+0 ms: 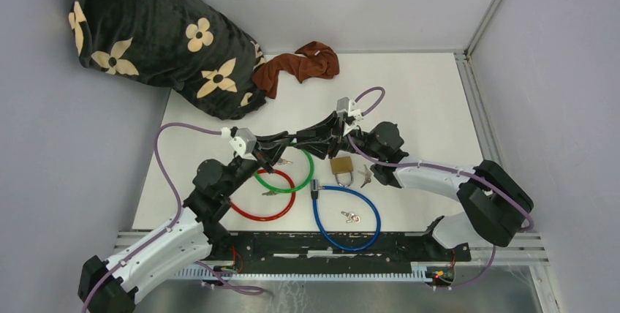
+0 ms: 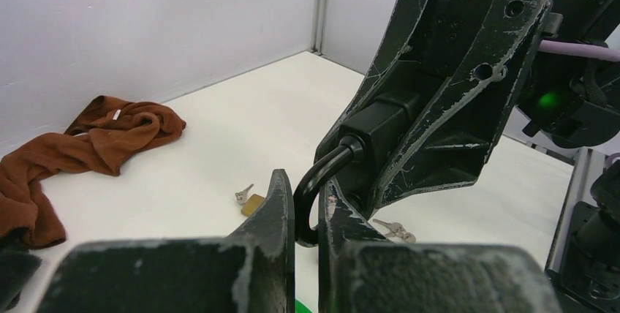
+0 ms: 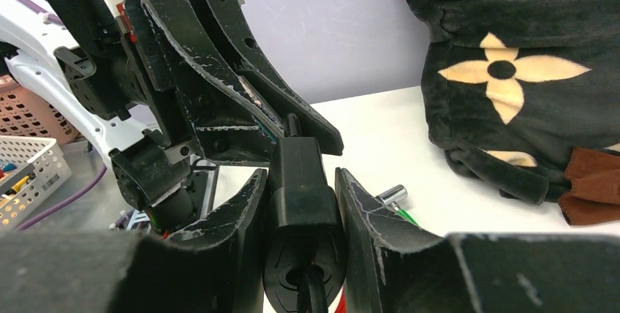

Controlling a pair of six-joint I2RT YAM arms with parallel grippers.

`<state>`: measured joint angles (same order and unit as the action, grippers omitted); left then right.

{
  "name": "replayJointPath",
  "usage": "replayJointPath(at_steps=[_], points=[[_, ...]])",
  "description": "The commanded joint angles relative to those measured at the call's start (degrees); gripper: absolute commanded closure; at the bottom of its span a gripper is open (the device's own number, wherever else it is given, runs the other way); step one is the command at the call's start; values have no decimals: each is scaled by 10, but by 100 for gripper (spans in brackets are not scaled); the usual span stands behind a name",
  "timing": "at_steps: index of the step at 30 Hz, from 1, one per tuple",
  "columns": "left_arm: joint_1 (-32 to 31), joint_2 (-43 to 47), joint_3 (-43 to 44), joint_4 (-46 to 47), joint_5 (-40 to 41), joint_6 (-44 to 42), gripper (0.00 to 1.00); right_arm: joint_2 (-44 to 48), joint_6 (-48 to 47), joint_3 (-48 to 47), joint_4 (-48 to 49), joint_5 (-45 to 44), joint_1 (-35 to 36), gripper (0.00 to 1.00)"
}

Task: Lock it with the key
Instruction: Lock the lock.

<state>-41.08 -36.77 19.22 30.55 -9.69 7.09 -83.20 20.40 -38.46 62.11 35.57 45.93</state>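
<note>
A black lock body [image 3: 301, 181] sits upright between the fingers of my right gripper [image 3: 302, 196], which is shut on it. A thin black cable [image 2: 322, 181] curves out of that lock body [image 2: 380, 126] and runs down between the fingers of my left gripper [image 2: 307, 210], shut on it. Both grippers, left [image 1: 285, 142] and right [image 1: 313, 136], meet tip to tip above the table's middle. Loose keys lie on the table: one pair [image 1: 351, 216] inside the blue loop, another [image 1: 363, 175] beside a brass padlock [image 1: 341, 167]. Neither gripper holds a key.
Green [image 1: 292, 174], red [image 1: 259, 207] and blue [image 1: 347, 218] cable loops lie below the grippers. The green cable's silver tip [image 3: 392, 195] shows by the right finger. A black flowered blanket [image 1: 161, 35] and a brown cloth [image 1: 300, 64] lie at the back.
</note>
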Motion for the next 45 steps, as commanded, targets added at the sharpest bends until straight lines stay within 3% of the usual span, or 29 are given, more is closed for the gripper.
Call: replayJointPath(at_steps=[1,7,16,29,39,45], points=[[-128,-56,19,-8,-352,56,98,-55,-28,-77,-50,28,82,100],[-128,-34,40,-13,-361,40,98,-67,-32,-72,-38,67,74,100],[-75,-3,57,-78,-392,53,98,-22,-63,-47,-18,166,54,100],[-67,-17,47,-94,-318,17,98,-19,-49,-42,18,160,74,100],[-72,-43,43,-116,-335,20,98,-30,-74,-74,-15,161,93,100],[-85,-50,37,-81,-331,20,98,-39,-66,-81,-3,162,102,100]])
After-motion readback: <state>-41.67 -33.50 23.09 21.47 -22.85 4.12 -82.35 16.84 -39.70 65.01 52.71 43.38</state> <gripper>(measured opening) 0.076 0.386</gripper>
